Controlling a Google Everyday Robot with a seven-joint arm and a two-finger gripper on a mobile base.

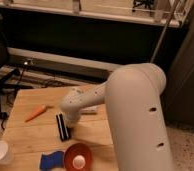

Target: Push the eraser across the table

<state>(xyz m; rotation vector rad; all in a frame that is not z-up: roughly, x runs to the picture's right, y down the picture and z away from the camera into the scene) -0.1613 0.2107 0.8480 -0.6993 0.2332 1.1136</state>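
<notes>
One arm, white and bulky, reaches from the right foreground down to the table, a light wooden top of wide planks. Its gripper sits low at the near-middle of the tabletop, right beside the eraser; whether the two touch, and whether the fingers are open or closed, I cannot tell, as the wrist housing covers them.

Eraser: flat black block with a thin pale stripe, lengthwise front to back, just left of the gripper, near the table's middle.

Carrot: orange, lying slanted to the left of the eraser, apart from it.

Red bowl: at the front edge, pale inside, just below the eraser.

Blue sponge-like piece: touching or just beside the bowl's left side.

White cup: at the front left corner, partly cut off by the frame.

White bottle: lying behind the arm, mostly hidden.
</notes>
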